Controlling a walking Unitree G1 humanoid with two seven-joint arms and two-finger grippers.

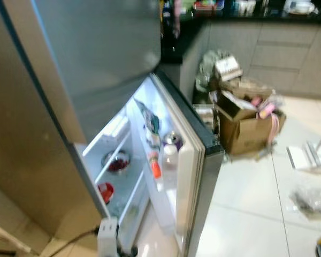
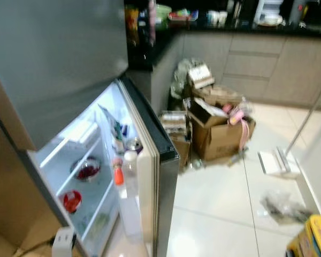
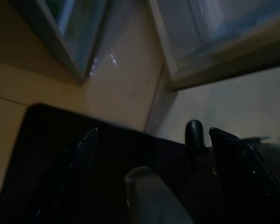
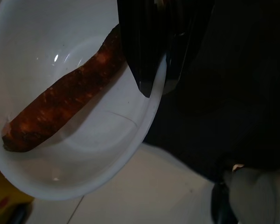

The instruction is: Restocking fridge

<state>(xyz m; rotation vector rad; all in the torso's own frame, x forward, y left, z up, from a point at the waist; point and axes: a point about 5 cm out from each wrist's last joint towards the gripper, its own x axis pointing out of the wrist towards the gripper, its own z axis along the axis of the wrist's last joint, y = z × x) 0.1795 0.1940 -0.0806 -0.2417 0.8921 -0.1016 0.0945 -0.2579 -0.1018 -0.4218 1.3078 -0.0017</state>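
- One bowl (image 4: 60, 140) with a sausage (image 4: 60, 102) in it hangs low over the pale floor (image 4: 144, 196), the right gripper (image 4: 151, 70) pinching its rim, one finger inside and one outside.
- Fridge (image 1: 85, 80) ahead: lower door (image 1: 190, 160) swung wide, bottles (image 1: 168, 158) along the door rack, two bowls (image 1: 116, 160) on the shelves by the left wall.
- Left gripper (image 3: 154, 140) hangs near the fridge's base, fingers spread, holding nothing.
- Best play, I'd say: keep the bowl level so the sausage doesn't roll, step in square to the opening, aim for bare shelf beside the bowls.
- Watch the door edge when reaching in.
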